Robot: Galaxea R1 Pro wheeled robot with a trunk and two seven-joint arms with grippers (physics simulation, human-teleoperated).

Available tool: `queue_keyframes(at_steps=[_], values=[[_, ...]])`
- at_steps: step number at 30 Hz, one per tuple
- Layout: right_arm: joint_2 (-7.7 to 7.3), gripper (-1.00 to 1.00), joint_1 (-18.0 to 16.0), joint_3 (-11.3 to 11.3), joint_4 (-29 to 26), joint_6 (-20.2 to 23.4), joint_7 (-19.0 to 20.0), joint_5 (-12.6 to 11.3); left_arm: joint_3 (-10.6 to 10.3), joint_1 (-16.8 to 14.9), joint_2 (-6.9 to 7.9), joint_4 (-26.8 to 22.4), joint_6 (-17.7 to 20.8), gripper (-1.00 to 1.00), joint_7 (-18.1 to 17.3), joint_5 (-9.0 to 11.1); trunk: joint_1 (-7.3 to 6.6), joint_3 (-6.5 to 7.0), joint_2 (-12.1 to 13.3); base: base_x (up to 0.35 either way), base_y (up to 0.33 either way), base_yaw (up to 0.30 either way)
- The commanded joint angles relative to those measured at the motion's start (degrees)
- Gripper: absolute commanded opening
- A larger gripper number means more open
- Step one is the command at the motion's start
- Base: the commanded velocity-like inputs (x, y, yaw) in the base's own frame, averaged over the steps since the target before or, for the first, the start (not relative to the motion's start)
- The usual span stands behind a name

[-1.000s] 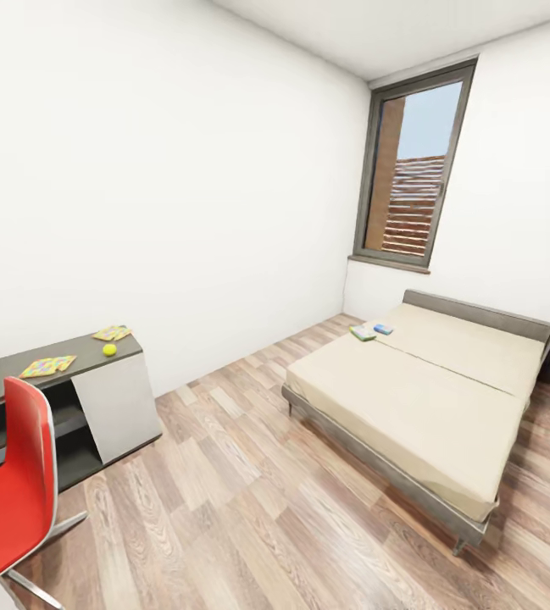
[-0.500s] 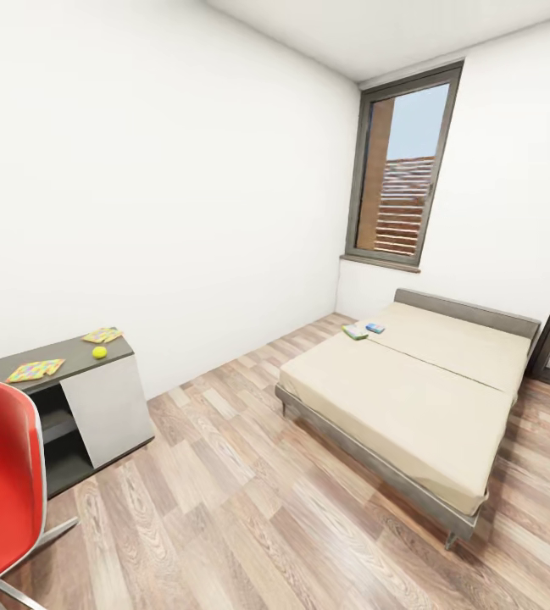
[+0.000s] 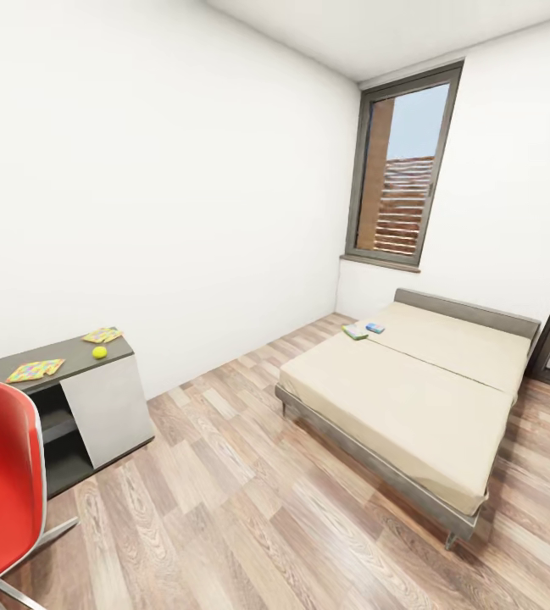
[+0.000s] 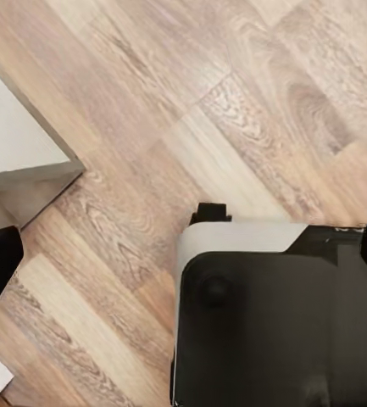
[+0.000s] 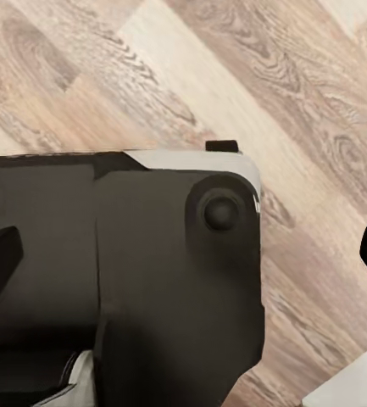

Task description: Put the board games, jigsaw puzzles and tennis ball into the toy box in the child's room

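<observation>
Head view takes in a white-walled room with a wood plank floor (image 3: 249, 508), and neither gripper appears in it. At the left stands the bench (image 3: 105, 398), a low dark-topped unit with a pale side panel and open shelves. Two jigsaw puzzles lie flat on its top: one (image 3: 35, 369) near the middle of the visible top, the other (image 3: 102, 335) at the far end by the wall. A yellow-green tennis ball (image 3: 99, 352) rests between them, just beside the far puzzle and close to the front edge. A red chair (image 3: 8, 496) on a metal base stands before the bench, its back covering part of the shelves. Across the room the bed (image 3: 410, 398), with beige mattress and grey frame, lies with its headboard against the far wall under a tall dark-framed window (image 3: 402, 169). Two small board games sit near the middle of the bed's left edge: a pale, green-edged one (image 3: 356, 331) and a small blue one (image 3: 375, 327), just beside each other.

Left wrist view looks straight down at the plank floor, with a dark, pale-edged part of the robot's body (image 4: 276, 314) below it and a grey panel corner (image 4: 22, 144) at one side. Whether the left gripper is open or closed cannot be told.

Right wrist view likewise shows plank floor under a dark body part (image 5: 141, 280). The right gripper's state cannot be told either.
</observation>
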Motion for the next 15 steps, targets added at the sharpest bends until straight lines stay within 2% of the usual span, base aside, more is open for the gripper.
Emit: queue_keyframes(at_steps=[1, 4, 9, 12, 15], values=[[-0.03, 1.0, -1.59, -0.47, -0.34, 1.83, -0.37, -0.86, 0.04, -1.76, -0.14, -0.2, 1.45, 1.0, 0.14, 0.05, 0.01, -0.04, -0.04, 0.0, 0.0, 0.0], [-0.23, 1.0, -4.13, -1.3, -0.88, 3.86, -1.48, -2.19, 0.06, -4.15, -0.18, -0.3, 2.38, 1.0, 0.12, 0.03, 0.01, -0.04, -0.04, 0.0, 0.0, 0.0], [-0.52, 1.0, -10.02, -3.33, -1.91, 6.11, -6.68, -5.9, 0.02, -9.22, 0.0, -0.34, 2.82, 1.0, 0.02, 0.09, 0.01, -0.04, -0.04, 0.0, 0.0, 0.0], [-0.58, 1.0, -11.86, -4.0, -2.17, 7.09, -9.51, -7.35, 0.05, -10.4, -0.02, -0.29, 2.39, 1.0, 0.03, 0.1, 0.01, -0.04, -0.04, 0.0, 0.0, 0.0], [-0.59, 1.0, -12.52, -4.21, -2.47, 7.35, -10.69, -7.89, 0.06, -10.8, 0.02, -0.2, 2.05, 1.0, 0.05, 0.1, 0.01, -0.04, -0.04, 0.0, 0.0, 0.0]])
